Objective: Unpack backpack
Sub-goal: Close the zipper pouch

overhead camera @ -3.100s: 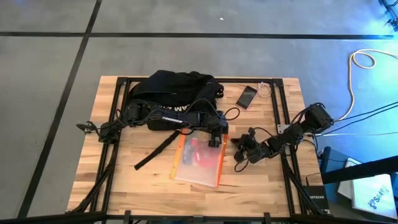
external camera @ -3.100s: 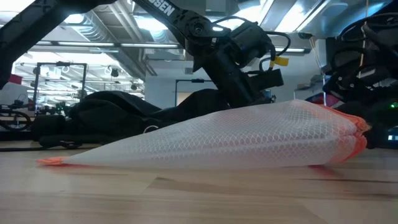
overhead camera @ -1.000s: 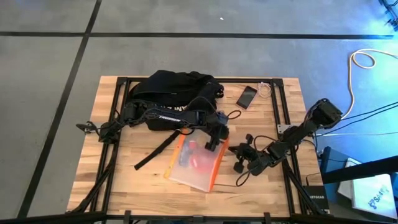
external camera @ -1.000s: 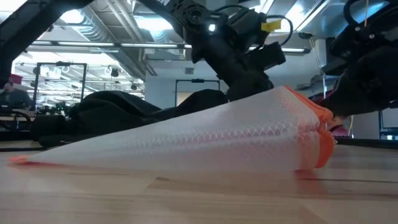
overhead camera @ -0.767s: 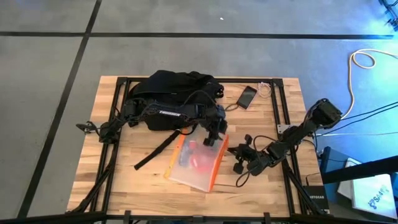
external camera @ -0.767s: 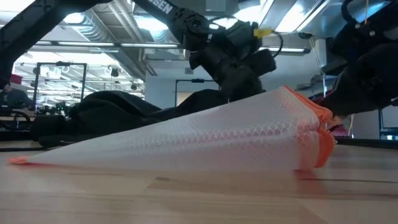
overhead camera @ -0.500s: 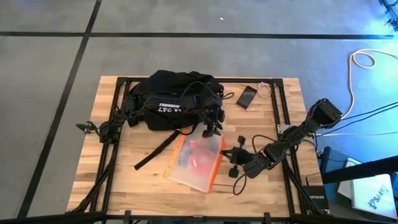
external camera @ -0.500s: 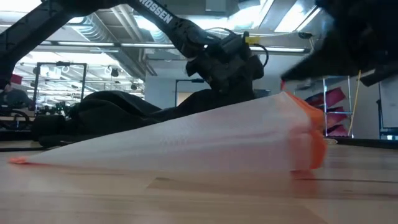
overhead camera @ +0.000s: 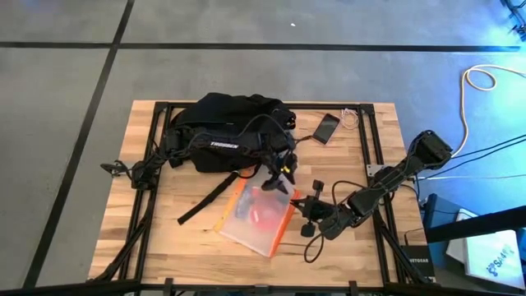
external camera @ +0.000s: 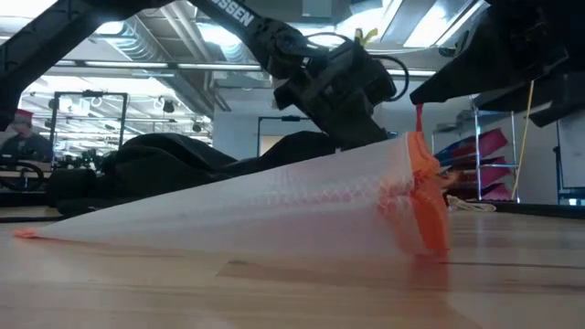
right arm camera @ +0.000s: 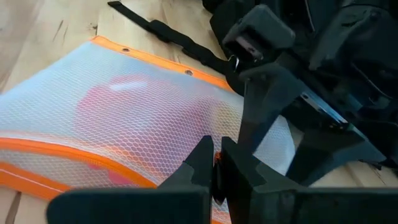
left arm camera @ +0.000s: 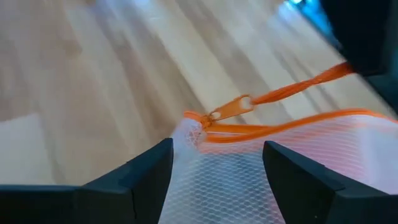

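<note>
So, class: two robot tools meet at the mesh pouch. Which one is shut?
The right tool, at the orange-edged mesh pouch: its fingers are pressed together, pinching the orange zip pull. The left tool stands spread over the pouch corner.

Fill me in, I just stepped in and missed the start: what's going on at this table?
Two robot arms are working on a mesh zip pouch lying in front of the backpack. The right gripper is shut on the pouch's orange zipper pull, its cord stretched tight. The left gripper straddles the pouch's zipper corner with open fingers. A phone lies beside the backpack.
</note>
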`<state>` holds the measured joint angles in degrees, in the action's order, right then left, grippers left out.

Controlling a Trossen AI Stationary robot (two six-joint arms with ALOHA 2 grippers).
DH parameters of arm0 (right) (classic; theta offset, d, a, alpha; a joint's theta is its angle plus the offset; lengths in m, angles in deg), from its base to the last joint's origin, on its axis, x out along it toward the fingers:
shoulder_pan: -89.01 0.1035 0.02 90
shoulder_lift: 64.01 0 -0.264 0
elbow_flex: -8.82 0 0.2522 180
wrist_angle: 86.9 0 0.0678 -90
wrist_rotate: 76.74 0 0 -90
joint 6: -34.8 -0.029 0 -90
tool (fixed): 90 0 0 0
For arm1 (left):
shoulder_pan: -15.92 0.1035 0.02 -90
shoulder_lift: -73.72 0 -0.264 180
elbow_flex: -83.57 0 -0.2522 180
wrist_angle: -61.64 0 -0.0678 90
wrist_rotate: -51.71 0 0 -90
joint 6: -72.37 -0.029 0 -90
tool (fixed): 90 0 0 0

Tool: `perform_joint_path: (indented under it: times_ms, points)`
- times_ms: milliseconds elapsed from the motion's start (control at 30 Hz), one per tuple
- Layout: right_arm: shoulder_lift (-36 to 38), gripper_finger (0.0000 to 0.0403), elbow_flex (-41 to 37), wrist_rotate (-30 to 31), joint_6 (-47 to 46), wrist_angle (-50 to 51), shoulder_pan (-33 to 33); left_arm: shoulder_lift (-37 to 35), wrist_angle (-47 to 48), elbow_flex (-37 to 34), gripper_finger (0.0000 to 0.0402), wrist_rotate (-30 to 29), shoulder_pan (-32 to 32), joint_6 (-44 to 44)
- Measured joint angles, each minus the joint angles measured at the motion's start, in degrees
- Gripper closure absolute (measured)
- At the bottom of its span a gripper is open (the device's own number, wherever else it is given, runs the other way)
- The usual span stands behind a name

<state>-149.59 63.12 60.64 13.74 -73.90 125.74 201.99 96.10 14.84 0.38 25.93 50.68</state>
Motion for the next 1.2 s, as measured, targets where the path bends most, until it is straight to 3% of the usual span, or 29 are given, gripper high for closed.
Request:
perform_joint_path:
  times_ms: [267,800,1133,1200]
  points:
    - [0.0,0.0403,0.0,-1.47,0.38,-2.19,0.0,0.02,-2.85,0.0,0.0141,-9.11,-0.66,-2.84]
    - [0.0,0.0403,0.0,-1.5,0.52,-2.13,0.0,0.09,-3.81,0.04,0.0166,-7.72,-4.33,-12.54]
    - [0.0,0.0403,0.0,-1.51,0.52,-2.13,0.0,0.09,-3.33,0.04,0.0168,-11.01,-4.65,-14.51]
    - [0.0,0.0403,0.0,-1.51,0.55,-2.11,0.0,0.09,-3.4,0.04,0.0183,-11.27,-4.65,-14.23]
